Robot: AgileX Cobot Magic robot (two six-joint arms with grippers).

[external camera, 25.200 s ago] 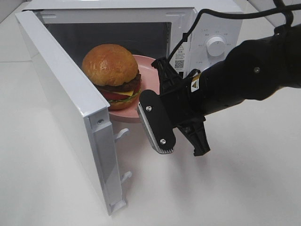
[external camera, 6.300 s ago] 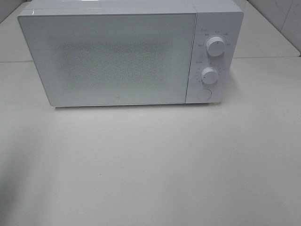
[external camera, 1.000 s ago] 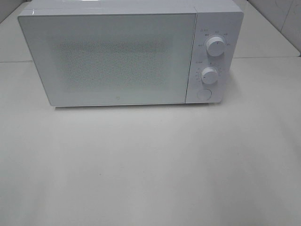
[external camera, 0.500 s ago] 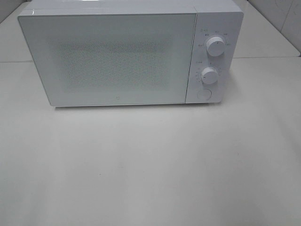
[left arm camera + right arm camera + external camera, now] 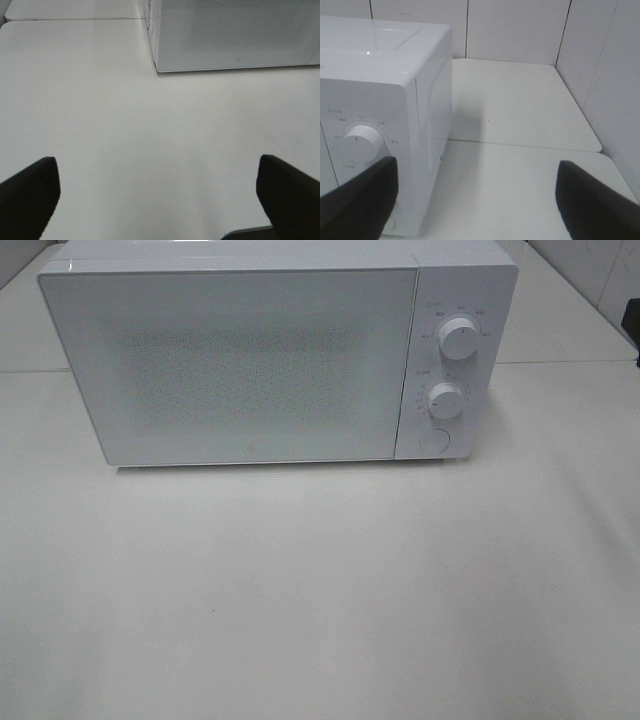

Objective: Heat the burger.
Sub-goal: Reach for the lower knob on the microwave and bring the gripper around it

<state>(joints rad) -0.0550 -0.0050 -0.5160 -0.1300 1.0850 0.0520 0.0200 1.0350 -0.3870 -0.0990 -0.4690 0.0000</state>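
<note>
The burger is hidden; the white microwave (image 5: 250, 360) stands at the back of the table with its door (image 5: 240, 370) shut and nothing shows through the frosted window. In the left wrist view my left gripper (image 5: 157, 200) hovers over bare table in front of the microwave's (image 5: 235, 35) left front corner, its dark fingers (image 5: 30, 195) wide apart and empty. In the right wrist view my right gripper (image 5: 477, 200) is open and empty, level with the microwave's (image 5: 380, 100) right side near the upper knob (image 5: 364, 142). A dark bit of the right arm (image 5: 634, 328) shows at the overhead view's right edge.
The control panel carries an upper knob (image 5: 457, 339), a lower knob (image 5: 446, 400) and a round button (image 5: 433, 440). White table (image 5: 320, 590) stretches in front of the microwave. A tiled wall (image 5: 510, 25) closes the table's back and right side.
A dark piece of the right arm has come into the overhead view at its right edge. The microwave stays shut and unmoved.
</note>
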